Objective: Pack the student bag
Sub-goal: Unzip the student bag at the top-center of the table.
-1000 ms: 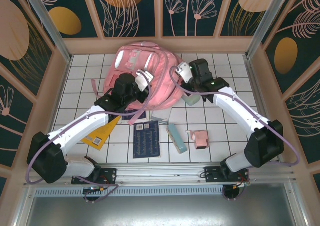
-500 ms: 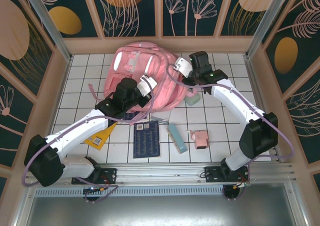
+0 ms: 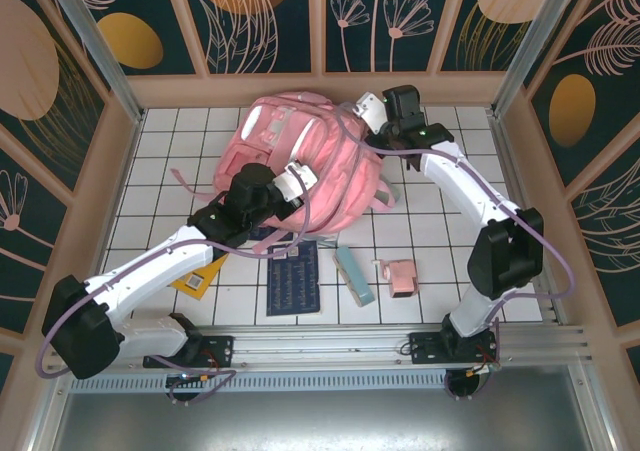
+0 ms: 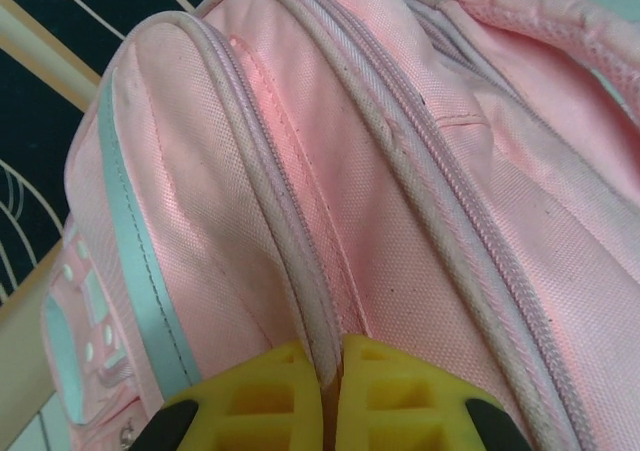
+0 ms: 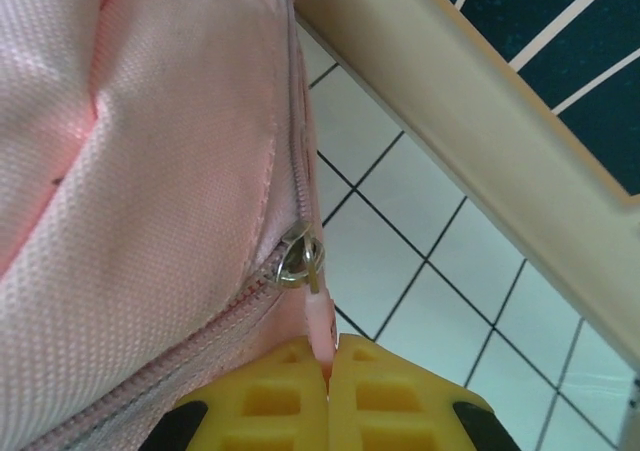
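The student bag [image 3: 320,161], a big soft pink backpack, lies at the back middle of the tiled table. My left gripper [image 3: 300,178] rests on its near side. In the left wrist view the left gripper [image 4: 330,356] is shut on a pale piped seam of the student bag [image 4: 420,191]. My right gripper [image 3: 368,105] is at the bag's far right corner, close to the back wall. In the right wrist view this gripper [image 5: 328,349] is shut on the pink pull tab [image 5: 319,321] that hangs from a metal zipper slider [image 5: 300,256].
On the tiles nearer the arm bases lie a dark blue notebook [image 3: 293,276], a yellow book [image 3: 197,276], a pale teal case [image 3: 354,274] and a small pink item [image 3: 402,277]. The wooden back wall rail [image 5: 480,101] runs just behind the right gripper.
The right gripper has moved toward the back wall with the pull tab. The bag has shifted right and toward the front and swung round. The left gripper has barely moved.
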### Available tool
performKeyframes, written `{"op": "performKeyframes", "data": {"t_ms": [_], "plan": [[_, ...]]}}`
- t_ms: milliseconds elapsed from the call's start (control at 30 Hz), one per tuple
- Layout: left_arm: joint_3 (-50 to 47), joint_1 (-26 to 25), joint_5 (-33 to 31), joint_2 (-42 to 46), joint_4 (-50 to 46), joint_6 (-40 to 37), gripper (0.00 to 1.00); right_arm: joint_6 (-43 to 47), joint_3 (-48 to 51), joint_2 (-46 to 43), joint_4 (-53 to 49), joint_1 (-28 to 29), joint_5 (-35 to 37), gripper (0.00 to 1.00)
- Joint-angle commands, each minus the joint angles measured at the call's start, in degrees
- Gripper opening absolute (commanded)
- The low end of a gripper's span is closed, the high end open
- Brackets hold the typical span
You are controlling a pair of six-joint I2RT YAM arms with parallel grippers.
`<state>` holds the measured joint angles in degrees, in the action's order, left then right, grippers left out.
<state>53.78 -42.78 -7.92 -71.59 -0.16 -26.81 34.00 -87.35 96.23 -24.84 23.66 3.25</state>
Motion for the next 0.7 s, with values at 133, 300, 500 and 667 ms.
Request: {"op": "performKeyframes", "data": {"t_ms": [133,300,500,667], "plan": [[4.8,0.3,-4.0,0.2,5.6,-9.2,0.00,-10.3,9.0,-10.9,5.2,4.2,-7.9,0.00],[5.9,2.5,-4.9,-0.8,6.7,-3.7,0.35,-19.3,16.1,-16.2,8.5,7.4,-10.6,0.00],[8.5,3.6,-5.3,5.0,2.1,17.6,0.81,-37.3,22.1,-18.6,15.1,11.4,-14.7,0.00],[14.6,4.0,-8.6,7.2,-12.2,42.3,0.68,-47.0,28.6,-18.5,24.6,16.9,-14.8,0.00]]}}
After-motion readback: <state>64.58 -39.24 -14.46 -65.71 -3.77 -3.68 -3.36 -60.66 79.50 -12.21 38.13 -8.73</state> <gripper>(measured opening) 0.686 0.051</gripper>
